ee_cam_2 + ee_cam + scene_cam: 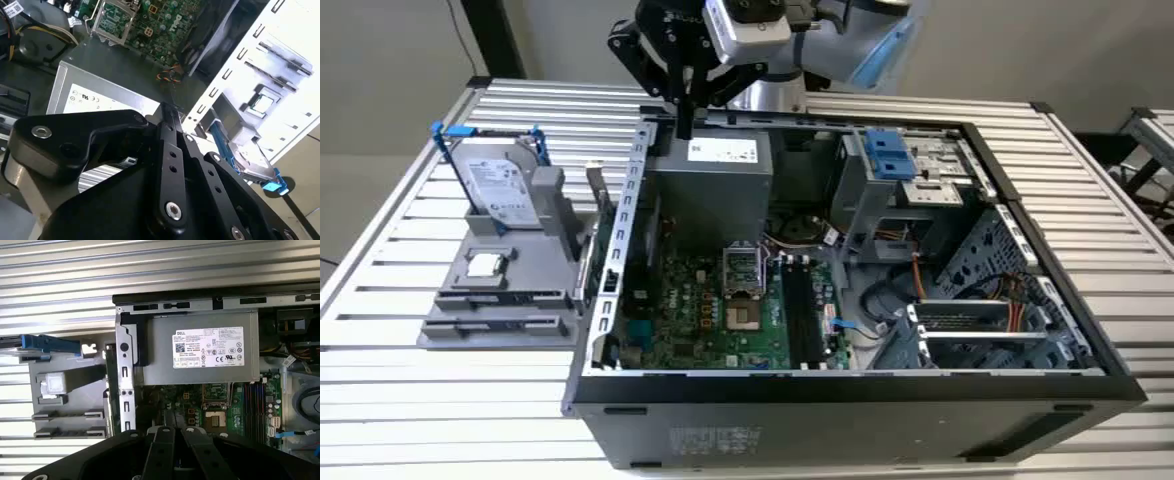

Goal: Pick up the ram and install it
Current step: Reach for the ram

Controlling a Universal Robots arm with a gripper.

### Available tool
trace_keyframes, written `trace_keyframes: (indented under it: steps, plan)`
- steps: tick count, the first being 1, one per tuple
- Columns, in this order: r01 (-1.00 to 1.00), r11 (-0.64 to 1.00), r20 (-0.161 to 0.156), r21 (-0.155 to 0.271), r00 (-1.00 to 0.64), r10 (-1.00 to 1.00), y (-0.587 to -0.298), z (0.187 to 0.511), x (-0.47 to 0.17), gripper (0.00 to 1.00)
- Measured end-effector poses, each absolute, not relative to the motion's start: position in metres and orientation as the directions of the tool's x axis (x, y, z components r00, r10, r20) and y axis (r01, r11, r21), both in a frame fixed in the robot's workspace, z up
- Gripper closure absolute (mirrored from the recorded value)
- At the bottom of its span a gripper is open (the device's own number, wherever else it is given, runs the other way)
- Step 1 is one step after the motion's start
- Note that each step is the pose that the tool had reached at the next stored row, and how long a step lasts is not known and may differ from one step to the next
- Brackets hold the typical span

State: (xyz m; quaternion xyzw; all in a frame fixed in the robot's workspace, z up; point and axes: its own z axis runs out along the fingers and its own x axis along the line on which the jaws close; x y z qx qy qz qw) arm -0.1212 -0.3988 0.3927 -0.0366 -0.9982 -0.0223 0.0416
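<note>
Above power supply (714, 185), at case wall (630, 200): fingers (687, 100) pressed together; hard drive (500, 185) nearby.

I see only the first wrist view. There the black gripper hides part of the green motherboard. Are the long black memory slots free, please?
Observer: The exterior view shows the long black memory slots whole; I see no stick standing in them.
Operator: Where does the black gripper hang?
Observer: At the open dark computer case's far rim, beside the grey metal power supply box.
Operator: Does the silver hard drive with blue clips lie flat?
Observer: No, it stands on end in the grey holder.
</note>
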Motion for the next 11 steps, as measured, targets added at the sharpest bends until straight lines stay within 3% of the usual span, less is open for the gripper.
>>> trace_keyframes:
  steps: [11]
  plan:
    - [0.075,0.996,0.084,0.042,-0.994,0.071,-0.3988,0.3926,-0.1212,1.0]
